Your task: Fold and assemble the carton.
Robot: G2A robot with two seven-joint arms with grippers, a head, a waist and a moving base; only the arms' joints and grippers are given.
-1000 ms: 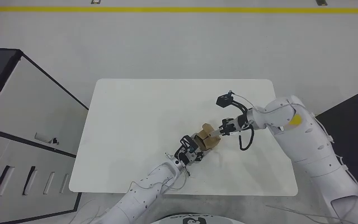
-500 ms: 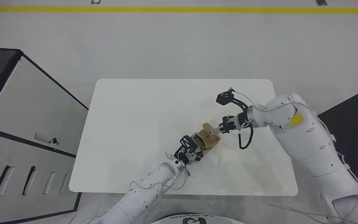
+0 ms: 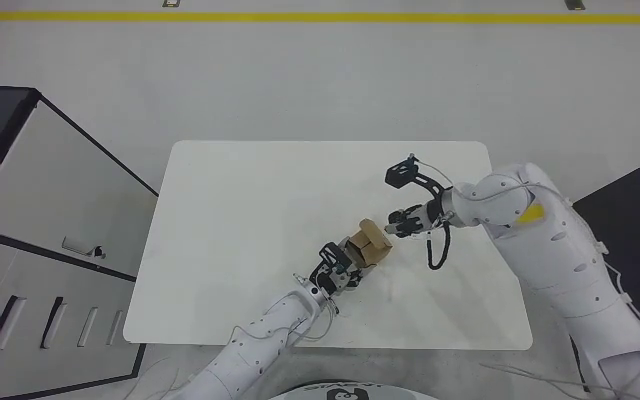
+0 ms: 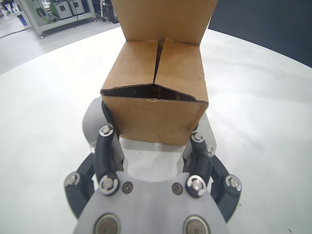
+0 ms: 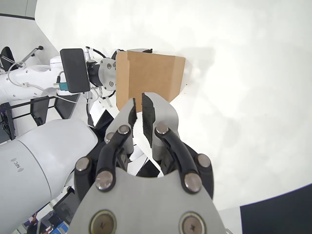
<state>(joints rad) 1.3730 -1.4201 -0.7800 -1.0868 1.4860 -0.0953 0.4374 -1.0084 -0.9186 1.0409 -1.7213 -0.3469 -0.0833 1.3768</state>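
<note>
The brown carton (image 3: 367, 243) stands near the middle of the white table (image 3: 250, 200). My left gripper (image 3: 341, 266) is shut on its lower end, with a finger on each side wall (image 4: 156, 122). In the left wrist view two small flaps (image 4: 158, 62) are folded inward over the opening and a large flap (image 4: 163, 5) stands upright behind them. My right gripper (image 3: 394, 225) hovers just beyond the far side of the carton (image 5: 151, 79). Its fingers (image 5: 139, 99) are nearly together, with nothing between them.
A grey cabinet with a black frame (image 3: 40, 200) stands off the table's left edge. A dark surface (image 3: 615, 195) lies past the right edge. The table's left half and back are bare white.
My right gripper has drawn back a little from the carton's flap, toward the far right. The carton's top looks more closed. The left gripper keeps its hold in place.
</note>
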